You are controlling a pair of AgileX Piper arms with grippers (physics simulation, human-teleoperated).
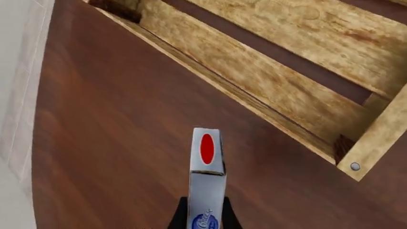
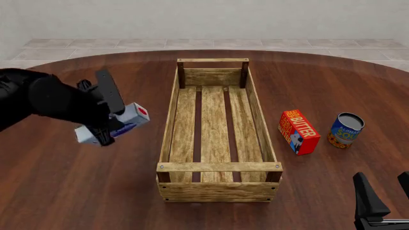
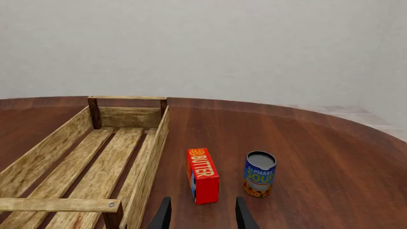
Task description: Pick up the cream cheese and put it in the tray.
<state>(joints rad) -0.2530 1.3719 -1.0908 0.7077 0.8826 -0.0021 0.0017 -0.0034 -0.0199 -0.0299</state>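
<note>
cream cheese (image 2: 115,125): small white and light-blue box, blue oval logo, red dot on end | likely light, stiff, slick card; best held across its long flat sides | left gripper (image 2: 105,125) jaws clamped on it, above the table (image 2: 76,191), left of frame, beside the tray (image 2: 217,191) | right gripper (image 3: 201,214) jaws apart, holding nothing

Between your left gripper (image 2: 110,115), which clamps the cream cheese (image 2: 112,125) above the table (image 2: 76,182), and the tray (image 2: 216,167), only the near side wall stands in your way (its slats rise well above the tabletop). The tray's floor is bare. Right of the tray, the butter box (image 2: 298,132) and the can (image 2: 346,130) stand near each other, ahead of your parted right gripper (image 3: 201,213).
</note>
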